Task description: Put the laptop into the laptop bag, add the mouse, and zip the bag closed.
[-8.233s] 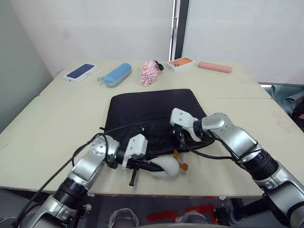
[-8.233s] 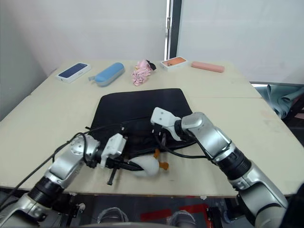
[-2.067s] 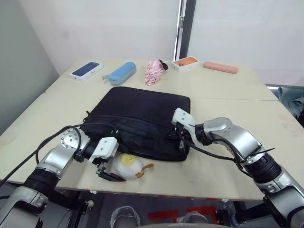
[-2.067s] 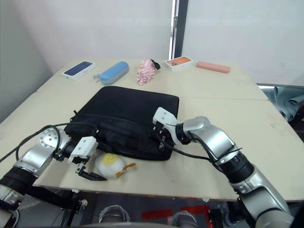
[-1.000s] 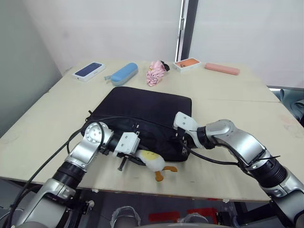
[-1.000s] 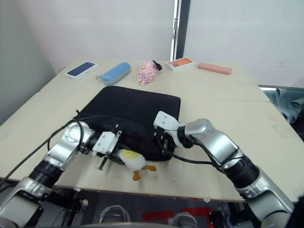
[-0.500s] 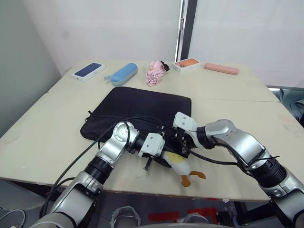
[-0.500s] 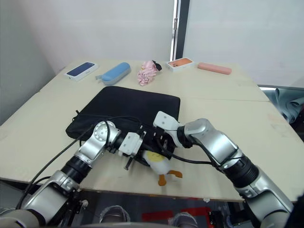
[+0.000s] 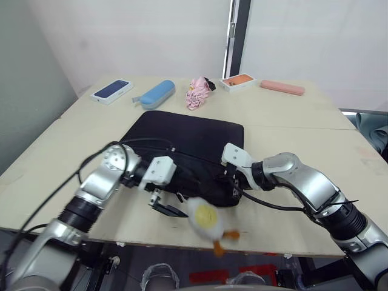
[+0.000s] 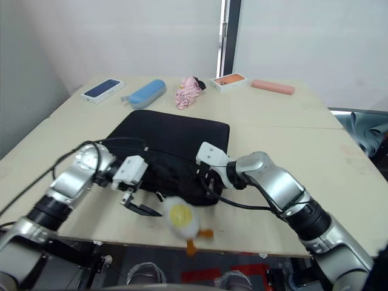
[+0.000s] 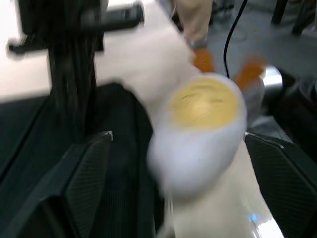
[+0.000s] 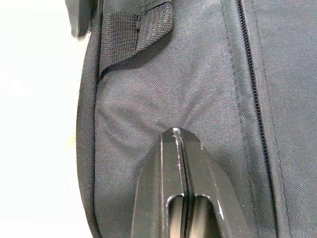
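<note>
The black laptop bag (image 9: 194, 136) lies flat in the middle of the table. My right gripper (image 9: 232, 182) is shut, its tips (image 12: 179, 148) pressed on the bag's fabric at the near right corner, beside the zipper line. At the bag's near edge my left gripper (image 9: 162, 205) stands open with its fingers spread wide and nothing held. A white duck-like toy (image 9: 206, 218) with a yellow patch and orange feet is blurred just past those fingers, by the table's front edge, and also appears as the toy (image 11: 203, 124) between the open fingers. The laptop and the mouse are out of view.
Along the table's far side lie a boxed blue phone (image 9: 113, 91), a blue case (image 9: 154, 95), a pink crumpled cloth (image 9: 197, 93), an orange phone box (image 9: 237, 80) and a pink case (image 9: 282, 88). The table's front edge (image 9: 145, 242) runs just below the toy.
My left gripper has opened and swung back to the left, letting go of the duck-like toy, which now sits blurred lower by the table's front edge. The right arm has not moved.
</note>
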Robot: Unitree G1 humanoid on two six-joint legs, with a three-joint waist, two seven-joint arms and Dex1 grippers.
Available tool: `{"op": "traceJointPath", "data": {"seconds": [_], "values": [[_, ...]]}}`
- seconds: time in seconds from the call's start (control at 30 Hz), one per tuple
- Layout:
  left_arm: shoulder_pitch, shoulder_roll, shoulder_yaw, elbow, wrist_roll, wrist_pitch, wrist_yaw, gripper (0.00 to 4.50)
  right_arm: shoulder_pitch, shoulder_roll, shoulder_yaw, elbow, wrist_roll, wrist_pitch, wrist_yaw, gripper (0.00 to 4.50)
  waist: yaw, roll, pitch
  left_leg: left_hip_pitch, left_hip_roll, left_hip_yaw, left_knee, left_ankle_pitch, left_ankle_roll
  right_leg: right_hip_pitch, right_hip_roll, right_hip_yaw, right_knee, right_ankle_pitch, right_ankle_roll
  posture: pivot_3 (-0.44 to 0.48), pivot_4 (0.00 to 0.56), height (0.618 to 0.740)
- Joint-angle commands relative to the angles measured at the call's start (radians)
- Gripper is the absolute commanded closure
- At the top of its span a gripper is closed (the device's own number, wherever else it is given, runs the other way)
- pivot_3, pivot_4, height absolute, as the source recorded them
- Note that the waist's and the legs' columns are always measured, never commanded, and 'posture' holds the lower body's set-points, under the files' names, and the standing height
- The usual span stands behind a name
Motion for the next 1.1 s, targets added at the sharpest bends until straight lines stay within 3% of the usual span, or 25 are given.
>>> {"op": "traceJointPath", "data": {"seconds": [0.03, 0.27, 0.47, 0.6, 0.73, 0.83, 0.87, 0.9, 0.97, 1.1], "values": [[-0.018, 0.064, 0.091, 0.009, -0.052, -0.001, -0.042, 0.23, 0.017, -0.01, 0.019, 0.034, -0.005, 0.027, 0.007, 4.5, 0.0, 0.0, 0.0, 0.0, 0.0, 0.0, 0.0, 0.0, 0.0, 0.0, 0.0, 0.0, 0.0, 0.0, 0.0, 0.0, 0.15, 0.74], [-0.099, 0.153, 0.265, 0.106, -0.178, 0.156, -0.023, 0.23, 0.035, -0.011, -0.093, -0.018, 0.075, 0.025, 0.029, 4.5, 0.001, 0.0, 0.0, -0.001, 0.0, 0.0, 0.0, 0.0, -0.001, -0.001, 0.0, 0.0, -0.001, 0.0, 0.0, 0.0, 0.15, 0.74], [-0.175, 0.118, 0.307, 0.202, -0.204, 0.217, -0.014, 0.23, 0.063, -0.059, -0.345, -0.163, 0.252, 0.098, 0.046, 4.5, 0.005, 0.002, 0.004, -0.004, 0.0, 0.001, -0.002, 0.002, -0.005, -0.004, 0.0, 0.0, -0.002, 0.0, 0.0, 0.0, 0.15, 0.74], [-0.25, 0.03, 0.267, 0.359, -0.117, 0.092, -0.008, 1.35, 0.107, -0.119, -0.572, -0.316, 0.417, 0.158, 0.049, 4.5, 0.014, 0.002, 0.004, -0.004, 0.0, 0.001, -0.004, 0.003, -0.005, -0.005, 0.001, 0.0, -0.002, 0.0, -0.001, 0.0, 0.15, 0.74], [-0.33, -0.068, 0.227, 0.532, -0.026, -0.078, -0.027, 2.8, 0.187, -0.177, -0.797, -0.48, 0.613, 0.17, 0.053, 4.5, 0.026, 0.001, 0.005, -0.005, 0.0, 0.001, -0.004, 0.003, -0.005, -0.005, 0.001, 0.0, -0.003, 0.0, -0.001, 0.0, 0.15, 0.74], [-0.371, -0.14, 0.171, 0.609, -0.022, -0.106, -0.042, 3.87, 0.293, -0.223, -0.902, -0.568, 0.757, 0.237, -0.015, 4.5, 0.037, 0.0, 0.005, -0.006, 0.0, 0.001, -0.004, 0.003, -0.004, -0.005, 0.001, 0.0, -0.005, 0.0, 0.0, 0.0, 0.15, 0.74], [-0.382, -0.159, 0.15, 0.636, -0.017, -0.128, -0.042, 4.35, 0.328, -0.241, -0.911, -0.586, 0.804, 0.266, -0.051, 4.1, 0.038, 0.0, 0.005, -0.005, 0.0, 0.001, -0.004, 0.003, -0.004, -0.004, 0.001, 0.0, -0.005, 0.0, 0.0, 0.0, 0.15, 0.74], [-0.393, -0.175, 0.127, 0.67, -0.011, -0.15, -0.042, 4.5, 0.362, -0.257, -0.91, -0.618, 0.831, 0.273, -0.076, 3.74, 0.038, 0.0, 0.005, -0.005, 0.0, 0.001, -0.004, 0.003, -0.004, -0.004, 0.001, 0.0, -0.005, 0.0, 0.0, 0.0, 0.15, 0.74], [-0.416, -0.217, 0.082, 0.764, 0.038, -0.222, -0.042, 4.5, 0.391, -0.246, -0.888, -0.65, 0.928, 0.276, -0.193, 3.25, 0.037, 0.0, 0.005, -0.005, 0.0, 0.001, -0.004, 0.003, -0.004, -0.004, 0.001, 0.001, -0.004, 0.0, 0.0, 0.0, 0.15, 0.74], [-0.432, -0.248, -0.012, 0.862, 0.08, -0.311, -0.042, 4.5, 0.422, -0.243, -0.773, -0.641, 1.111, 0.25, -0.425, 1.81, 0.036, 0.0, 0.005, -0.002, 0.0, 0.002, -0.004, 0.003, -0.004, -0.002, 0.0, 0.002, -0.005, 0.0, 0.001, 0.0, 0.15, 0.74]]}}
